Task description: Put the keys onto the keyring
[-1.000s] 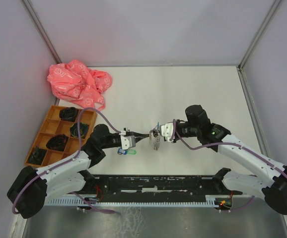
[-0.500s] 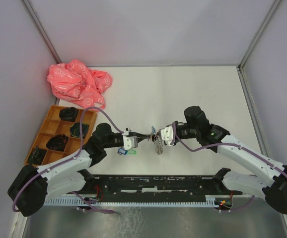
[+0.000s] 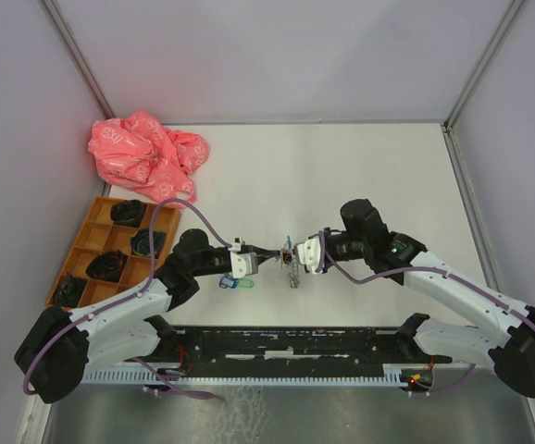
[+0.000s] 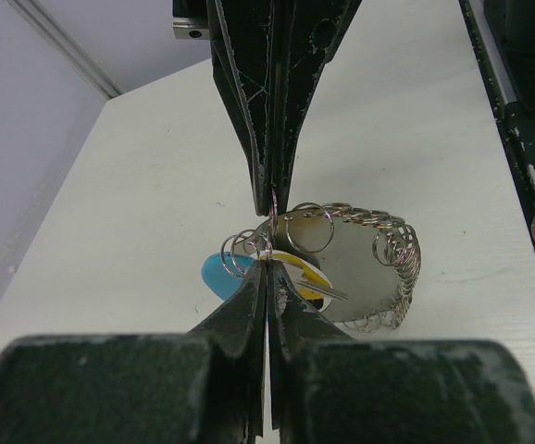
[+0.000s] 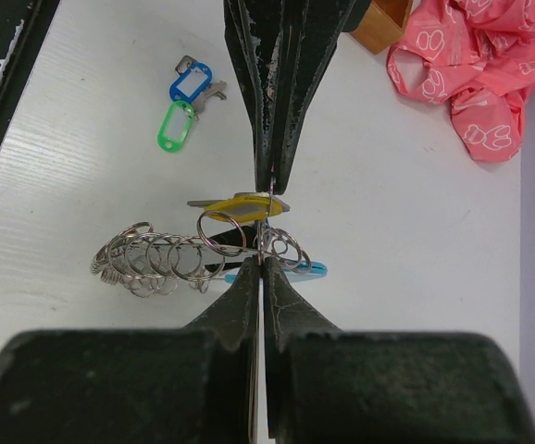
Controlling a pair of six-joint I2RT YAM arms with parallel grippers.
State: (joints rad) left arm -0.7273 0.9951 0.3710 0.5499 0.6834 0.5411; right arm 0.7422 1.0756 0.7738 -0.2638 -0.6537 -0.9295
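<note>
My two grippers meet tip to tip above the table's near middle. The left gripper point(image 3: 273, 258) point(image 4: 269, 262) is shut on the key with the yellow tag point(image 4: 306, 274) point(image 5: 241, 205), pinching it at its ring. The right gripper point(image 3: 294, 255) point(image 5: 265, 260) is shut on one ring of the keyring point(image 3: 292, 271) point(image 4: 399, 262) point(image 5: 147, 258), a loop of linked silver rings with a light-blue piece point(image 4: 213, 276) point(image 5: 310, 269). A thin ring, seen edge on, spans the gap between both tips. Two more keys, one blue-tagged point(image 5: 191, 82) and one green-tagged point(image 5: 173, 125), lie on the table point(image 3: 236, 283) below the left gripper.
A crumpled pink bag point(image 3: 147, 155) lies at the back left. An orange compartment tray point(image 3: 90, 239) holding dark items sits at the left edge. The black mounting rail point(image 3: 286, 344) runs along the near edge, and grey walls enclose the white table point(image 3: 342, 176).
Both grippers stay shut. The right gripper and the hanging keyring have shifted slightly toward the near edge.
</note>
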